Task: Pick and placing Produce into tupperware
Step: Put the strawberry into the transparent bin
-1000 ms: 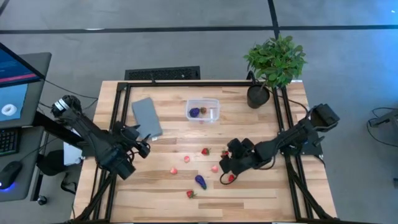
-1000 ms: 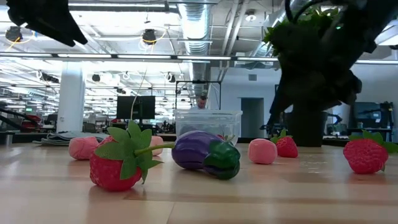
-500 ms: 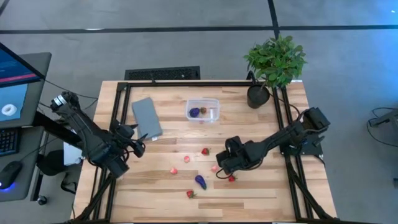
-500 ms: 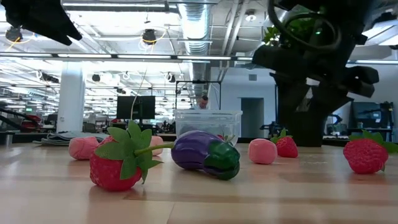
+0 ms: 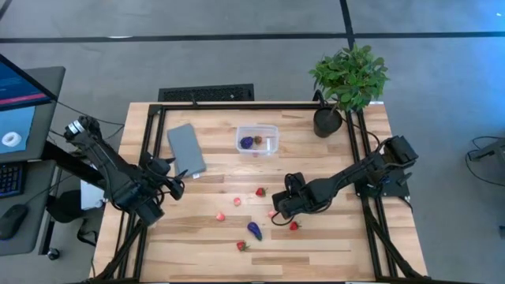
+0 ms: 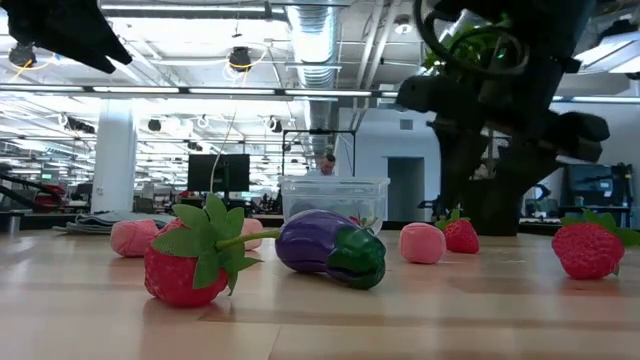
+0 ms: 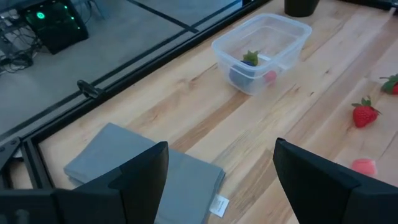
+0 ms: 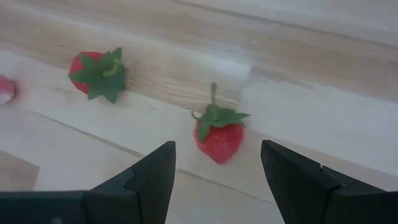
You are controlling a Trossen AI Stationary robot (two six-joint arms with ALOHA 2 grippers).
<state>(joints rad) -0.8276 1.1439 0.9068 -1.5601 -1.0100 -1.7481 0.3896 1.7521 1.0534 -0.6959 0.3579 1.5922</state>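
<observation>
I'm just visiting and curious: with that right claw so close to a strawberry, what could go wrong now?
The right gripper is open around a small strawberry; closing off-centre could flick it away. A second strawberry lies close and might get bumped. The tupperware is small, so a loose drop could miss it.

Clear tupperware (image 5: 257, 140) upright, holding purple piece; strawberries (image 5: 260, 192), pink pieces (image 5: 220, 217), eggplant (image 5: 254, 229) scattered on table.

The table (image 5: 316, 244) is pale, matt wood planks. The tub (image 7: 283, 31) is clear, glossy plastic. The folded cloth (image 7: 124, 162) looks matt grey.
</observation>
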